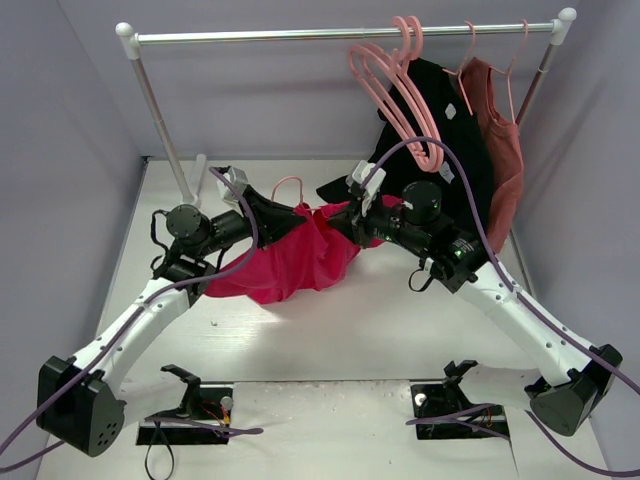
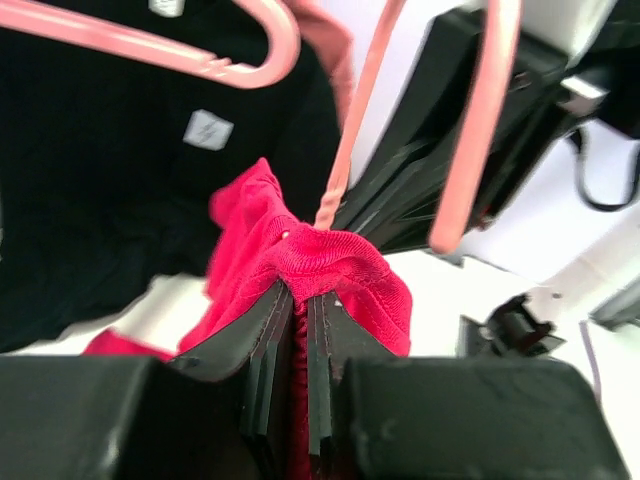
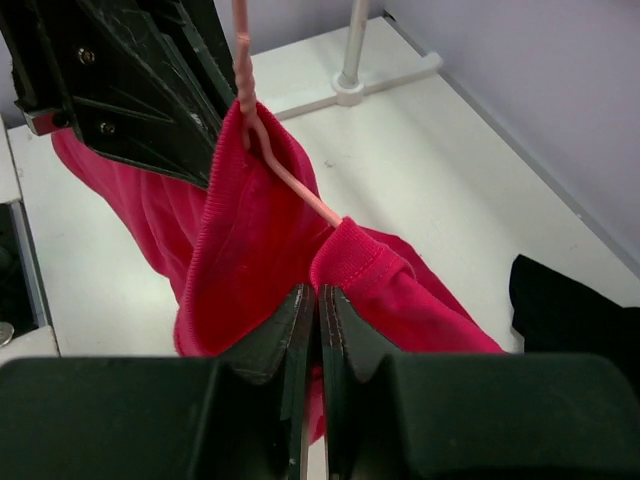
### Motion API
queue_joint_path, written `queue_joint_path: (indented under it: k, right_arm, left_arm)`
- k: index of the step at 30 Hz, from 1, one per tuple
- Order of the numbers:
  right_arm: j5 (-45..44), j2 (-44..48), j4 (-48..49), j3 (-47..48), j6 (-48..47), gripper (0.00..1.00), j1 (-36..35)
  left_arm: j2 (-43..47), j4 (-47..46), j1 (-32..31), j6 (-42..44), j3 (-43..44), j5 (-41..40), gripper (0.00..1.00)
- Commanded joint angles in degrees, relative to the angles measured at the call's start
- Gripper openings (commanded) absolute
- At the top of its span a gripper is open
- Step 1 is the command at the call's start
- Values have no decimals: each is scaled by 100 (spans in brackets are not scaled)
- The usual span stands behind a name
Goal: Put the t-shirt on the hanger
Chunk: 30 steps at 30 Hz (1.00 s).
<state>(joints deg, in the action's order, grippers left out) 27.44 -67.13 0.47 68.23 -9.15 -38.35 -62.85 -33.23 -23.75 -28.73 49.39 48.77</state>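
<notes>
Over the flat white table (image 1: pixel 380 330), I see the bright pink-red cloth t-shirt (image 1: pixel 300 255) hanging bunched between my arms. The thin light-pink hanger (image 3: pixel 241 50) pokes up from its cloth. My left claw (image 2: pixel 300 295) and right claw (image 3: pixel 312 295) both pinch the shirt tight.

Left claw (image 2: pixel 300 300) and right claw (image 3: pixel 318 297) are clamped shut.
</notes>
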Motion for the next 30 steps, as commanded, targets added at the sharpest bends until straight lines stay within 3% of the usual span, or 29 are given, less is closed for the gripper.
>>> queue_joint_path:
  k: [1, 6, 16, 22, 26, 30]
  right_arm:
    - [-248, 69, 243, 94, -87, 7, 20]
    - [-292, -37, 234, 270, -70, 7, 20]
    - [-687, -186, -29, 735, -148, 37, 20]
    - [-784, -274, -574, 1114, -430, 43, 213]
    - [-617, -274, -1003, 1280, -711, 45, 591]
    - [322, -335, -1426, 1308, -1351, 51, 1057]
  left_arm:
    - [-262, -2018, 46, -975, 124, 650, 0]
    - [-650, -2513, 28, -1442, 150, 1029, 0]
    - [-614, -1925, 28, -986, 159, 985, 0]
    - [-588, -1232, 37, -617, 370, 985, 0]
    - [-439, -721, 46, -292, 440, 967, 0]
    - [-395, -553, 46, -221, 484, 1002, 0]
